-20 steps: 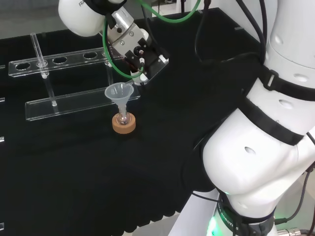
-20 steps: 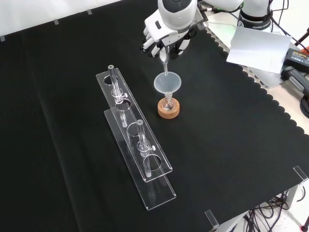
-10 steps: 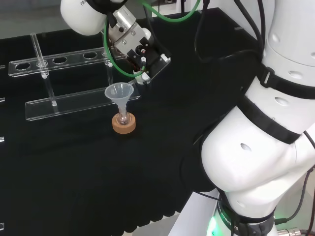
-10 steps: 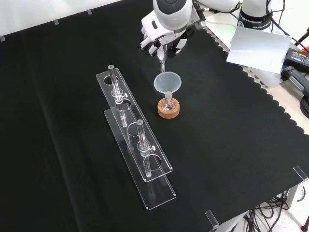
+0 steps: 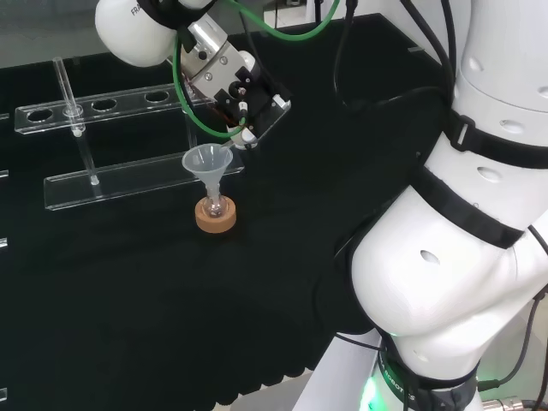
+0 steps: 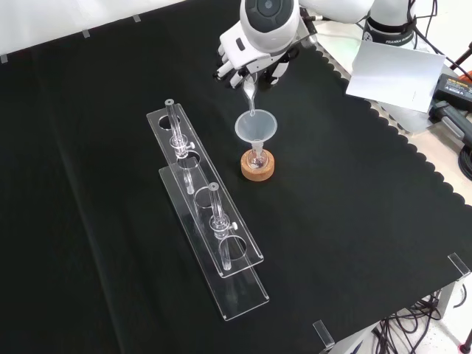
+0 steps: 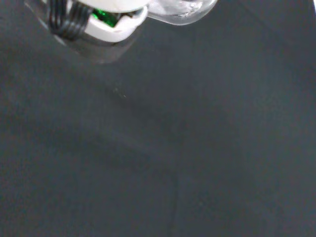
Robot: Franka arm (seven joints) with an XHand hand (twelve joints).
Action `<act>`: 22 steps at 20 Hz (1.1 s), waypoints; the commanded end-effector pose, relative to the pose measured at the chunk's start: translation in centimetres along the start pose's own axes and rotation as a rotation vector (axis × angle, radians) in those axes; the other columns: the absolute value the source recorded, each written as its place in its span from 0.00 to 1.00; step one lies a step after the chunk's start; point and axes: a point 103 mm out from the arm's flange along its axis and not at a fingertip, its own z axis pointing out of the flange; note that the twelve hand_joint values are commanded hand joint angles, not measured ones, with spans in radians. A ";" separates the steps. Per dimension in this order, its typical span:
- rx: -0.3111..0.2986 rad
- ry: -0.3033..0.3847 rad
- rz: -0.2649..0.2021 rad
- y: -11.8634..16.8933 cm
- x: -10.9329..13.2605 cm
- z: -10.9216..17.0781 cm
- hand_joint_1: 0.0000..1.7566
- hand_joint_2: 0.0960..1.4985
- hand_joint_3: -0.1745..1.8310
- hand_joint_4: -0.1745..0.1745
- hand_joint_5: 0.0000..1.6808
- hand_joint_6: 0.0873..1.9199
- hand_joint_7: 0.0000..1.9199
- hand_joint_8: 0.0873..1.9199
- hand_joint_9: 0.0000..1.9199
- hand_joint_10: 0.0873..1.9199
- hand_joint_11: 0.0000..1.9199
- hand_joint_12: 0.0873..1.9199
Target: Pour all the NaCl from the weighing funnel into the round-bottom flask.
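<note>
Since half a second earlier, the hand [image 6: 254, 55] had hardly moved, and the tip of the clear weighing funnel [image 6: 250, 92] still hung just over the cone funnel's rim in the front view. Largest on the black cloth [image 6: 354, 221] was the long clear rack [image 6: 210, 236], to the left in that view, with two clear rods joining its upper and lower plates. Near its right stood the small round flask [image 6: 257, 158] on its cork ring [image 6: 257, 166], the cone funnel seated in its neck. The flask's contents were too small to make out.

From the head view, the hand [image 5: 244, 90] gripped the weighing funnel [image 5: 233, 143] with curled fingers, tilted down toward the cone funnel [image 5: 208, 163]. The fingers showed below the wrist in the front view. At the wrist, a blurred white part of the hand [image 7: 106, 19] and a clear glass edge [image 7: 182, 10] were cut off at the border.
</note>
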 end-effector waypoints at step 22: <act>-0.002 -0.086 0.008 -0.1 1.0 -1.1 0.64 0.46 0.32 1.00 0.78 0.24 0.32 0.32 0.56 0.07 0.54 0.44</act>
